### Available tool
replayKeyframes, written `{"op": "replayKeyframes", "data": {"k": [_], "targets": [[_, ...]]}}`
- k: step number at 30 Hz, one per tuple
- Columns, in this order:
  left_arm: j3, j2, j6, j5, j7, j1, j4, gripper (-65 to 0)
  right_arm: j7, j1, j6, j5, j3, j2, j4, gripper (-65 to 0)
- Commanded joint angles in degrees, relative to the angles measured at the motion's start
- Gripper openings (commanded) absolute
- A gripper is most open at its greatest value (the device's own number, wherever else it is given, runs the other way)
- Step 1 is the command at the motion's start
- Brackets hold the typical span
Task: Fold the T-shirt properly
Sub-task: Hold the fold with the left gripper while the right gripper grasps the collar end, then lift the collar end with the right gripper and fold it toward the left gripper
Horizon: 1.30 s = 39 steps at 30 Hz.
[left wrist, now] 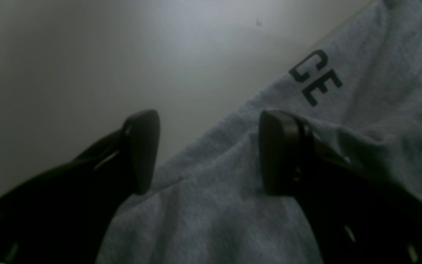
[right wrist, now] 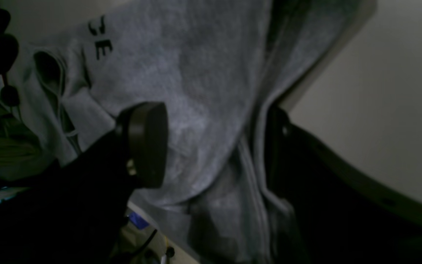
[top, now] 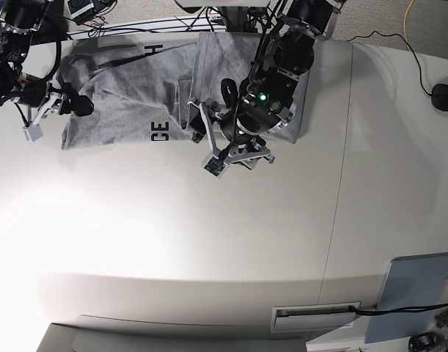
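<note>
Crumpled T-shirt (top: 128, 95) on white table (top: 209, 249); dim wrist views, perhaps shadow.

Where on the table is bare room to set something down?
The wide white table is bare from below the T-shirt to the near edge, and on the right up to the blue panel. The far side is crowded with the T-shirt and both arms.

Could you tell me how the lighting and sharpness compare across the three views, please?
Base view: sharp, with a broad glare patch on the white table below the T-shirt. Left wrist view: dim and soft, the black lettering readable, the left gripper nearly silhouetted. Right wrist view: darkest, the right gripper almost black, the cloth blurry.
</note>
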State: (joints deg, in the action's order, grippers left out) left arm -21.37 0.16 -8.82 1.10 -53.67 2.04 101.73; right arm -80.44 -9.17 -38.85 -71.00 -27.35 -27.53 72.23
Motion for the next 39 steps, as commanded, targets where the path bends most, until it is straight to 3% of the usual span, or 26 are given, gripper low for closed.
{"op": "replayKeyframes", "data": {"k": [1,9,19,23,28,39], "targets": [[-0.1,0.6,0.0,0.2,1.0,-0.8,1.2,-22.1,0.4,0.4,-0.1,-0.8,-0.4,-0.9,0.7,-28.1],[-0.1,0.6,0.0,0.2,1.0,-0.8,1.2,-22.1,0.4,0.4,-0.2,0.0,0.0,0.7,0.7,-28.2],[-0.1,0.6,0.0,0.2,1.0,-0.7,1.2,-22.1,0.4,0.4,-0.2,0.5,5.6,1.0,0.7,-28.9],[-0.1,0.6,0.0,0.2,0.9,-0.7,1.2,-22.1,0.4,0.4,0.0,3.1,5.9,0.6,0.7,-29.0],[-0.1,0.6,0.0,0.2,0.9,-0.1,1.2,-22.1,0.4,0.5,2.5,6.5,5.9,-1.4,0.7,-29.1],[-0.1,0.6,0.0,0.2,0.9,-0.1,1.2,-22.1,0.4,0.5,1.2,6.3,6.0,0.5,0.7,-29.1]]}}
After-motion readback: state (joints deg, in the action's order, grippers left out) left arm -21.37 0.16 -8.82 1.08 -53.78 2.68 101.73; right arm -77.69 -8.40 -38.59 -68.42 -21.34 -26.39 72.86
